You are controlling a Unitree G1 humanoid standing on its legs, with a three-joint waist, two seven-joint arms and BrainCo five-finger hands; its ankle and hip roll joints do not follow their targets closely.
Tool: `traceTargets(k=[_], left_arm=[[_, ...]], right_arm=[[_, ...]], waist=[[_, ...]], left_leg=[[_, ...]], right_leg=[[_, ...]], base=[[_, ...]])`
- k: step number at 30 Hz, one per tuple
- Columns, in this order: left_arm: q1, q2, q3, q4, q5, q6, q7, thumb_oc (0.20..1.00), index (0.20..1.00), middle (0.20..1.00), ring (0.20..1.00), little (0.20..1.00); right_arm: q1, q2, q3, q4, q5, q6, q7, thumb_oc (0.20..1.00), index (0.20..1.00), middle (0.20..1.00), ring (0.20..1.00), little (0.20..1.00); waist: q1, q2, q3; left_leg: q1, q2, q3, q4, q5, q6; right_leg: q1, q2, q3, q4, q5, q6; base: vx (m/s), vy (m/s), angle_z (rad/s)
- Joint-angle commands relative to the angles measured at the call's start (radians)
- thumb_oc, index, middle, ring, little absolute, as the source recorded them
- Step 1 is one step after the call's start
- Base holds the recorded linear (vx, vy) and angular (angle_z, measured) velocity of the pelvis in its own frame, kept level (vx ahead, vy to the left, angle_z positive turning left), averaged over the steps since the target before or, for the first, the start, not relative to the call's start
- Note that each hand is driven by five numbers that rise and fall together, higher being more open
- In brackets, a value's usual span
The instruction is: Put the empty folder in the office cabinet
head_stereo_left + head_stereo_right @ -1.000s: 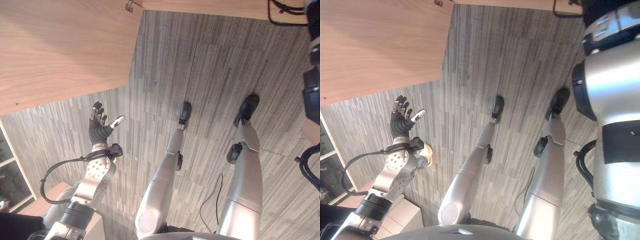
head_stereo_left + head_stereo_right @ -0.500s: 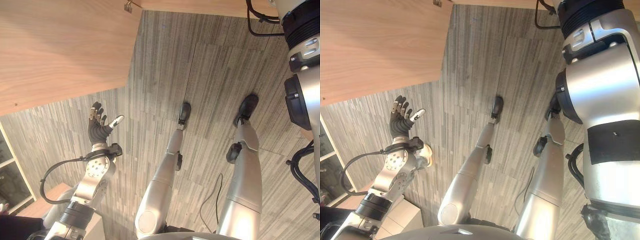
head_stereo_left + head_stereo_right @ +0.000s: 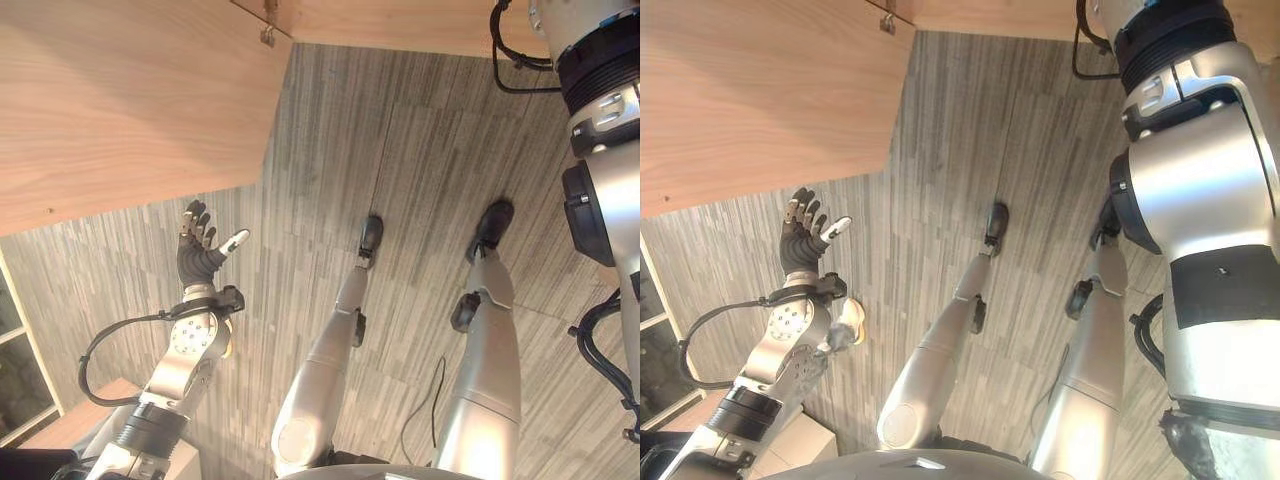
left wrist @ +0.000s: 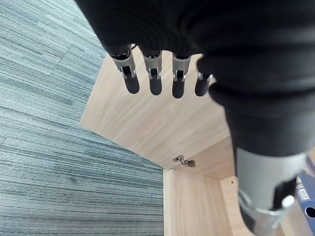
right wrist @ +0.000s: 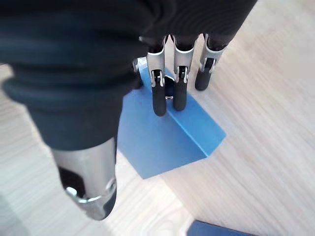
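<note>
A blue folder stands upright on the pale wooden cabinet shelf, its spine with a round finger hole facing my right hand. That hand is open: its straight fingers reach to the top of the spine, and the thumb stays apart beside the folder. I cannot tell whether the fingertips touch it. My left hand hangs open and empty over the floor, below the open wooden cabinet door. In the left wrist view its straight fingers point at that door.
The cabinet door's metal hinge sits at its top corner. The corner of another blue folder shows on the shelf beside the first one. Grey striped carpet covers the floor. My right arm rises along the right side.
My right arm has moved further into the eye views on the right. The camera has shifted a little. My left hand has stayed where it was.
</note>
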Motion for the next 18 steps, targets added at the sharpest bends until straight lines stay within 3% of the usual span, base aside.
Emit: traceTargets(k=[1, 5, 6, 8, 9, 12, 15, 18], left_arm=[[0.084, 0.108, -0.037, -0.021, -0.001, -0.032, -0.012, 1.0, 1.0, 1.0, 1.0, 1.0], [0.088, 0.109, -0.049, -0.027, -0.002, -0.029, -0.027, 1.0, 1.0, 1.0, 1.0, 1.0], [0.089, 0.105, -0.054, -0.033, -0.004, -0.027, -0.034, 1.0, 1.0, 1.0, 1.0, 1.0], [0.091, 0.103, -0.061, -0.04, -0.005, -0.024, -0.042, 1.0, 1.0, 1.0, 1.0, 1.0], [0.095, 0.1, -0.066, -0.047, -0.003, -0.021, -0.048, 1.0, 1.0, 1.0, 1.0, 1.0], [0.109, 0.092, -0.072, -0.073, -0.002, -0.012, -0.067, 1.0, 1.0, 1.0, 1.0, 1.0], [0.109, 0.092, -0.072, -0.073, -0.002, -0.012, -0.067, 1.0, 1.0, 1.0, 1.0, 1.0], [0.114, 0.081, -0.069, -0.079, 0.011, 0.008, -0.071, 1.0, 1.0, 1.0, 1.0, 1.0]], right_arm=[[0.11, 0.074, 0.032, -0.019, -0.038, 0.0, 0.035, 1.0, 1.0, 1.0, 1.0, 1.0], [0.148, 0.07, 0.008, -0.017, -0.048, 0.014, 0.043, 1.0, 1.0, 1.0, 1.0, 1.0], [0.164, 0.06, -0.002, -0.024, -0.051, 0.016, 0.048, 1.0, 1.0, 1.0, 1.0, 1.0], [0.21, 0.057, -0.026, -0.032, -0.056, 0.022, 0.055, 1.0, 1.0, 1.0, 1.0, 1.0], [0.236, 0.051, -0.042, -0.042, -0.062, 0.028, 0.061, 1.0, 1.0, 1.0, 1.0, 1.0], [0.362, 0.041, -0.115, -0.075, -0.063, 0.039, 0.082, 1.0, 1.0, 1.0, 1.0, 1.0], [0.363, 0.041, -0.115, -0.075, -0.064, 0.039, 0.082, 1.0, 1.0, 1.0, 1.0, 1.0], [0.534, 0.075, -0.224, -0.094, -0.079, 0.044, 0.085, 1.0, 1.0, 1.0, 1.0, 1.0]], waist=[[0.053, -0.038, -0.103], [0.054, -0.035, -0.115], [0.048, -0.037, -0.111], [0.049, -0.035, -0.127], [0.044, -0.036, -0.125], [0.028, -0.038, -0.134], [0.028, -0.038, -0.133], [0.008, -0.054, -0.143]], left_leg=[[0.203, 0.059, -0.003, -0.012, -0.301, -0.101], [0.223, 0.056, 0.0, -0.012, -0.305, -0.095], [0.221, 0.048, -0.004, -0.012, -0.287, -0.093], [0.251, 0.05, 0.003, -0.012, -0.301, -0.086], [0.256, 0.045, -0.001, -0.012, -0.285, -0.082], [0.312, 0.04, 0.0, -0.012, -0.289, -0.066], [0.314, 0.04, -0.001, -0.012, -0.289, -0.066], [0.367, 0.035, 0.01, -0.012, -0.296, -0.051]], right_leg=[[0.102, -0.01, 0.019, -0.104, -0.096, 0.133], [0.143, -0.012, 0.012, -0.136, -0.08, 0.137], [0.147, -0.019, 0.005, -0.146, -0.043, 0.131], [0.197, -0.02, -0.002, -0.173, -0.057, 0.143], [0.211, -0.027, -0.008, -0.183, -0.025, 0.136], [0.301, -0.029, -0.022, -0.223, -0.009, 0.143], [0.304, -0.029, -0.022, -0.225, -0.009, 0.143], [0.393, -0.02, -0.048, -0.277, 0.015, 0.151]], base=[[-0.03, 0.042, -0.04], [-0.04, 0.044, -0.03], [-0.1, 0.038, -0.03], [-0.03, 0.06, -0.03], [-0.03, 0.063, -0.02], [-0.05, 0.083, 0.02], [0.0, 0.022, 0.06], [-0.01, 0.073, 0.0]])
